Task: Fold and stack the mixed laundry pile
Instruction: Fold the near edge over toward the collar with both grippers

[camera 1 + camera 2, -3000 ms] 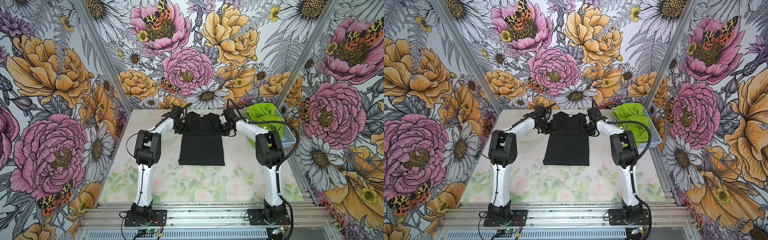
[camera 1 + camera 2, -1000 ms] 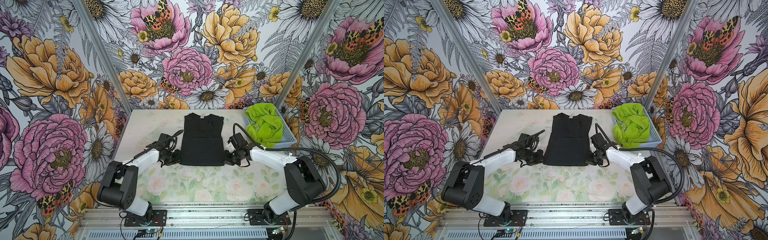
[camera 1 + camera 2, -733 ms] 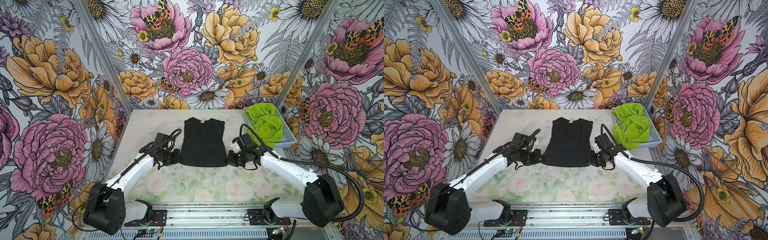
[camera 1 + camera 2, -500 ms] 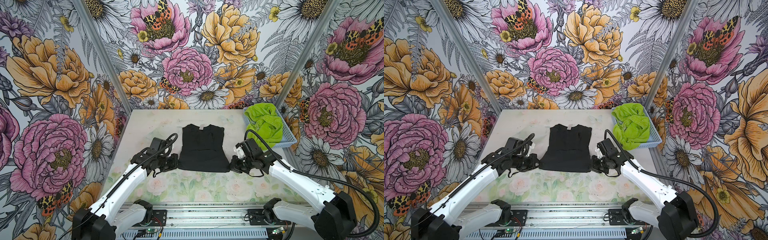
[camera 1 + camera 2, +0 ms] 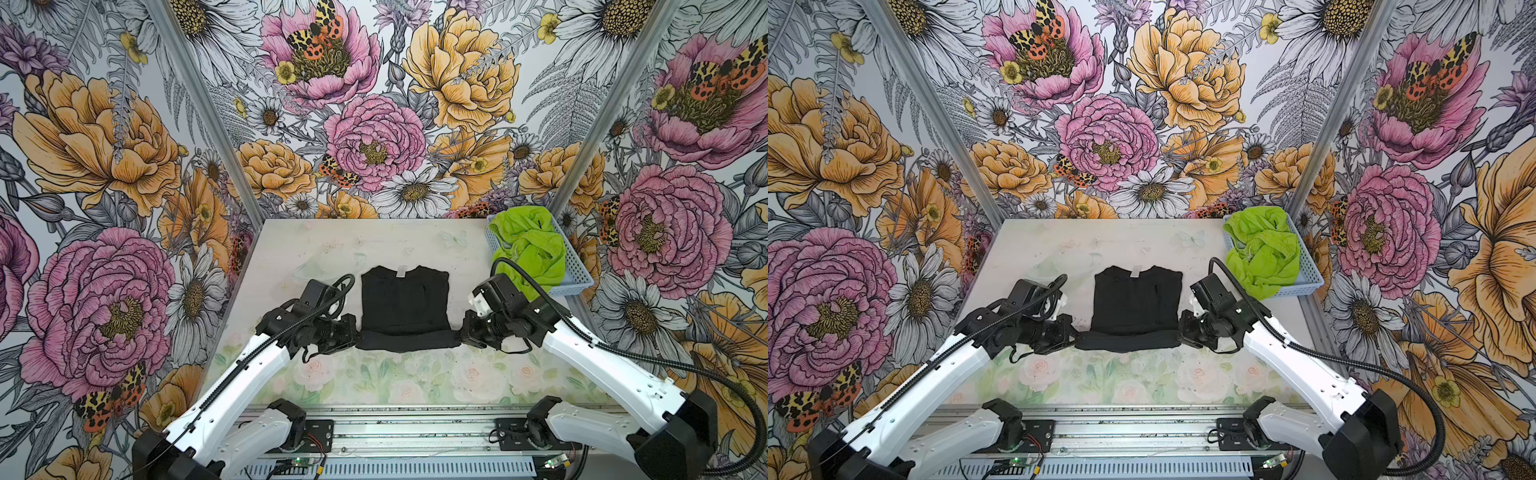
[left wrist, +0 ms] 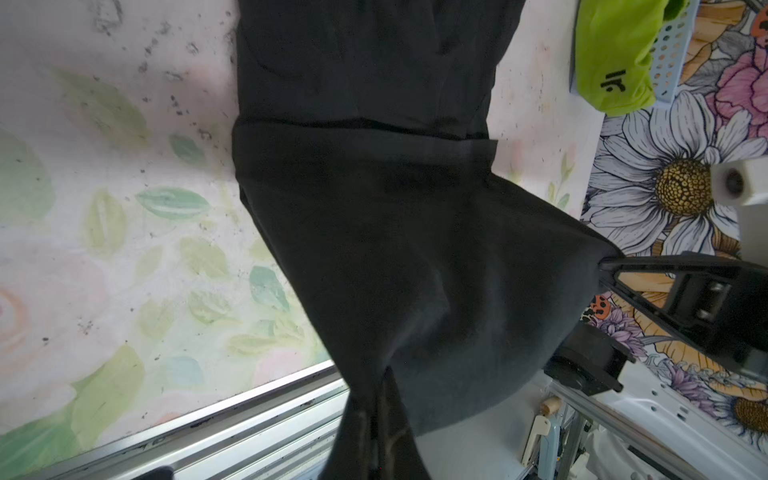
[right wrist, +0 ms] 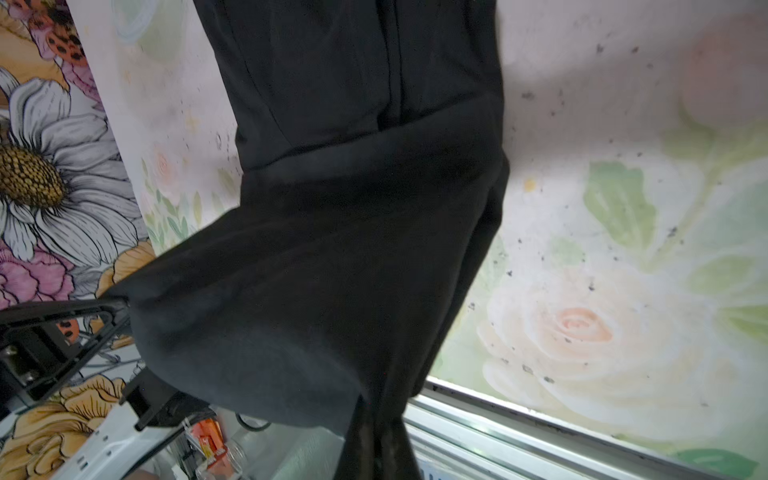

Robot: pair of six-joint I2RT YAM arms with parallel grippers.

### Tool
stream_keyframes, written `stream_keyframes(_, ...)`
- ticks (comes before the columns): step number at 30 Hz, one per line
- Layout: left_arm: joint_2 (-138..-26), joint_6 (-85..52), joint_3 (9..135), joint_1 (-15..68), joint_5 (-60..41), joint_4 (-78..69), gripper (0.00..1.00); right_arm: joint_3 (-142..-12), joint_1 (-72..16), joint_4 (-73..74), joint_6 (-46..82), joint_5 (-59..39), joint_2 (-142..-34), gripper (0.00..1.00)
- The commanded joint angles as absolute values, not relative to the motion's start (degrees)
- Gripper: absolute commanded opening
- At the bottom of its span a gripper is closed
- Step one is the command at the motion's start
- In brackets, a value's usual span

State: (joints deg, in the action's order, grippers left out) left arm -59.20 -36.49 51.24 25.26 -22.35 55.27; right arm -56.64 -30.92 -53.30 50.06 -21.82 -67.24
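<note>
The left gripper (image 5: 355, 335) is clamped on the near left corner of the black T-shirt (image 5: 405, 299); the hem hangs lifted and taut off the desk (image 5: 332, 249), while the collar end lies flat at the desk's middle; the right gripper (image 5: 459, 335) is pinched shut on the near right corner. Far right, the lime-green shorts (image 5: 528, 249) sit crumpled in the basket (image 5: 582, 275), not yet folded. The step in hand looks like the hem-to-collar fold of the shirt; the next move calls for both arms to carry the hem level towards the collar, lay it down squarely, then let go together.
</note>
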Motion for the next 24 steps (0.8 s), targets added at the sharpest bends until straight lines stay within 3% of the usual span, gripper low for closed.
stream_keyframes(1, -64.8, -31.9, 54.6, 22.3, -24.5, 49.4, 0.0, -62.0, -26.9, -49.9, 44.3, -19.9, -72.9, 0.0)
stream_keyframes(12, -92.4, -21.4, 74.9, 13.9, -30.1, 46.9, 0.0, -82.8, -18.5, -46.8, 34.4, -24.3, -98.5, 0.0)
stream_keyframes(24, -116.6, -19.0, 96.0, 11.4, -33.6, 47.0, 0.0, -99.9, -13.8, -46.8, 32.4, -27.2, -117.5, 0.0)
